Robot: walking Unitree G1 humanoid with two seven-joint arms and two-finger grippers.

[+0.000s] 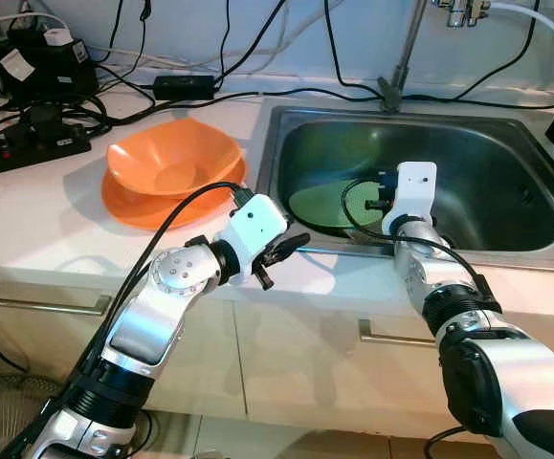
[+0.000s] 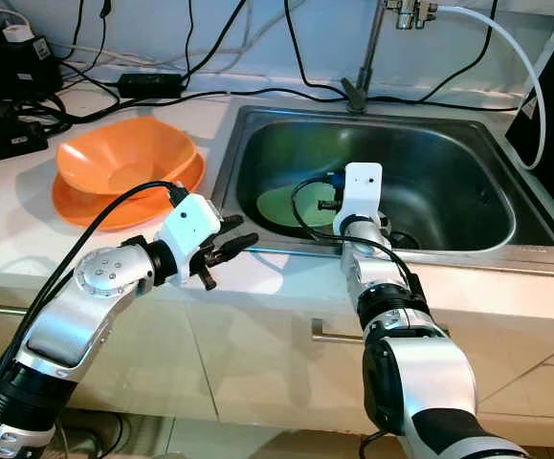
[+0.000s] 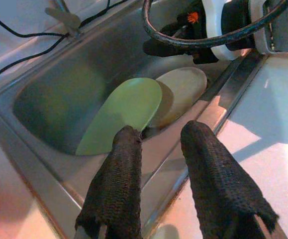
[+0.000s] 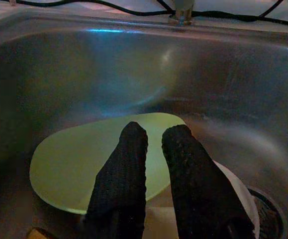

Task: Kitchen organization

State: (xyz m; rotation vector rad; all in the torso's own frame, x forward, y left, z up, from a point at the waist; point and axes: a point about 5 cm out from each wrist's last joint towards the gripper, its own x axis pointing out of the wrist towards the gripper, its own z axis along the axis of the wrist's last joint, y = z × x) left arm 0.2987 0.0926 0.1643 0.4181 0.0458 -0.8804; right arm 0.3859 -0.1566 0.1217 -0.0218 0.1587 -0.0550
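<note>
A pale green plate [image 1: 326, 204] lies tilted in the steel sink [image 1: 492, 158], resting partly on a cream plate [image 3: 186, 89]. My right gripper [image 4: 155, 133] reaches down into the sink and hovers just above the green plate [image 4: 79, 162]; its fingers are shut with nothing between them. My left gripper [image 1: 281, 256] hangs over the counter at the sink's front left corner, pointing toward the green plate [image 3: 126, 112]. It is open and holds nothing. An orange bowl [image 1: 173, 158] sits on an orange plate [image 1: 128, 212] on the counter, left of the sink.
A faucet [image 1: 404, 53] rises behind the sink. Power strips and tangled black cables [image 1: 33, 105] crowd the back left of the counter. The drain [image 4: 270, 206] lies beside the cream plate. Cabinet drawers with metal handles [image 1: 42, 304] run below the counter.
</note>
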